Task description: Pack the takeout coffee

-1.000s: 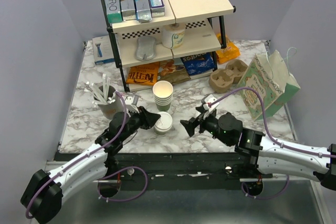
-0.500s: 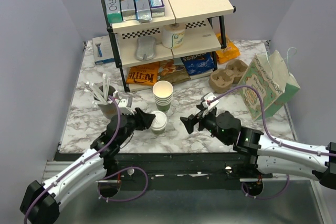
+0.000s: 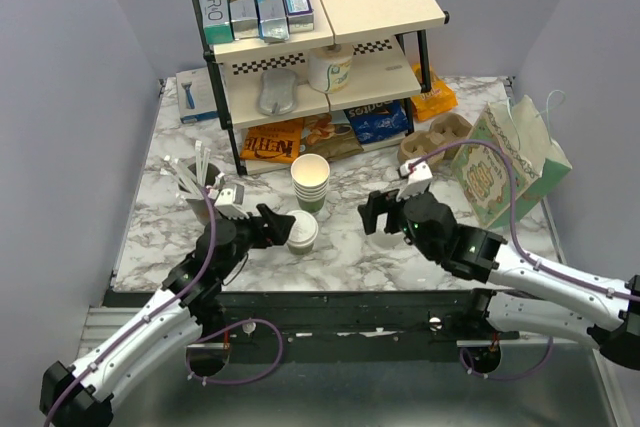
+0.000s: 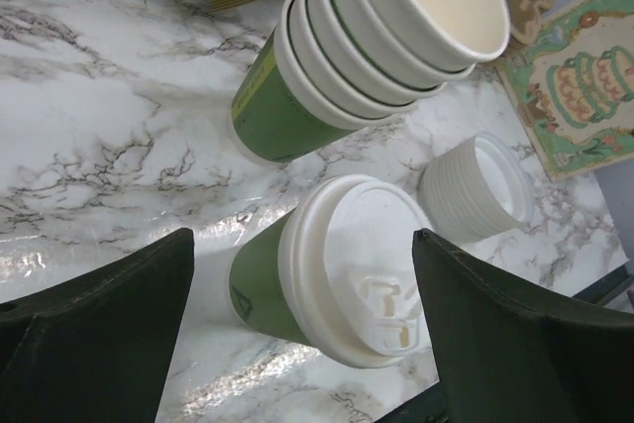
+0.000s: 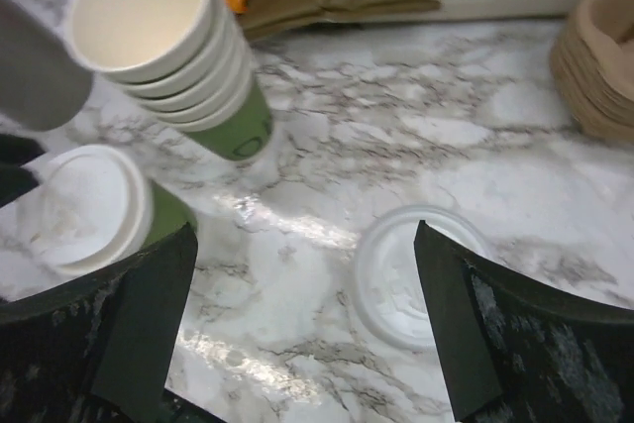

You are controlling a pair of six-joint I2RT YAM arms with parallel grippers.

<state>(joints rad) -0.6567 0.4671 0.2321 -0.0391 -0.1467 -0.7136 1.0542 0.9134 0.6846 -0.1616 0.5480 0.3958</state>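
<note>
Two grippers are shown in the top view, each with its fingers spread wide and nothing held. The takeout coffee (image 3: 302,231) is seen upright on the marble table (image 3: 150,217), just ahead of the left gripper (image 3: 277,228) and untouched. Its white lid is on, so its contents are hidden. A stack of nested cups (image 3: 311,183) is placed just beyond it, with the cream inside of the top cup bared. Off to the side of the left fingers, a grey cup (image 3: 203,202) is filled with white sticks. The right gripper (image 3: 378,215) is held apart from the coffee, with the cup carrier (image 3: 436,141) and a gift bag (image 3: 505,162) beyond its fingers.

From the left wrist, the takeout coffee (image 4: 332,284) is framed between the two fingers (image 4: 99,329) and touched by neither. The stack of nested cups (image 4: 347,66) and a pile of lids (image 4: 475,190) are seen past it.

From the right wrist, the pile of lids (image 5: 421,274) is seen between the wide fingers (image 5: 515,344), and the takeout coffee (image 5: 99,207) is found just beside the finger at the picture's left edge.
</note>
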